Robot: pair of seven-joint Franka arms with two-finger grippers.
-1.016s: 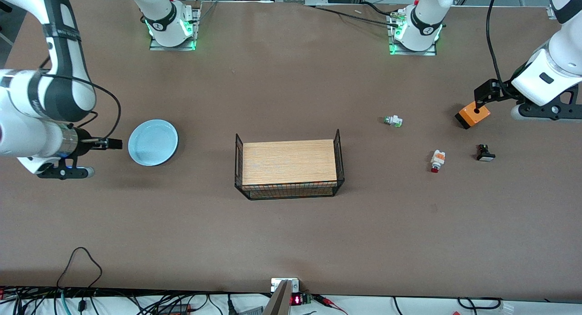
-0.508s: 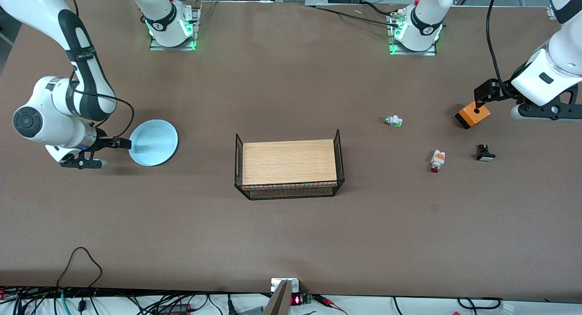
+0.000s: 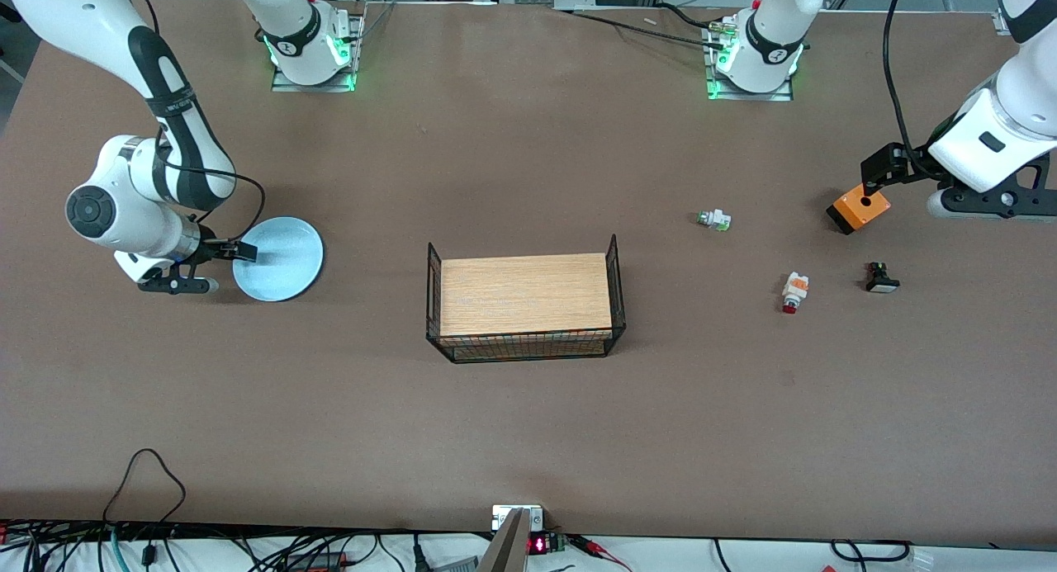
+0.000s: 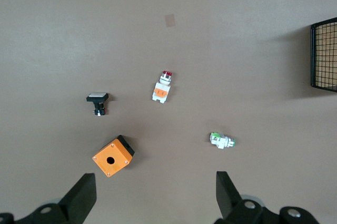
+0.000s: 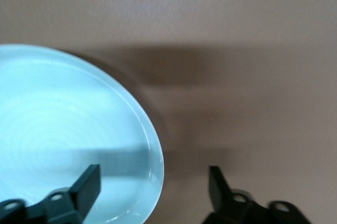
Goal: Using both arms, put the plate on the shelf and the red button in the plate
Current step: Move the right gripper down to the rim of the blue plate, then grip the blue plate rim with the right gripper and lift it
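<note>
- The round, shallow, pale light-blue plate (image 3: 278, 258) is lying flat on the brown surface (image 3: 528, 423) toward the right arm's end, well apart from the wire basket with a wooden-looking panel (image 3: 525, 306) at the middle.
- The right tool (image 3: 241, 251) is sitting low at the plate's rim with its fingers spread; in the right wrist view one finger (image 5: 87, 184) is showing over the plate's (image 5: 68, 139) inside and the other (image 5: 218, 182) over bare surface, so the rim is lying between them, not pinched.
- The small red-tipped button with a white body and orange middle block (image 3: 794, 291) is lying on its side toward the left arm's end, between the white green-tipped button (image 3: 714, 219) and the black white-faced button (image 3: 881, 277).
- The left tool (image 3: 877, 173) is waiting above the orange box with a round hole (image 3: 860, 209), its fingers (image 4: 81, 197) spread wide and holding nothing; the red-tipped button (image 4: 162, 87) is lying apart from it.
</note>
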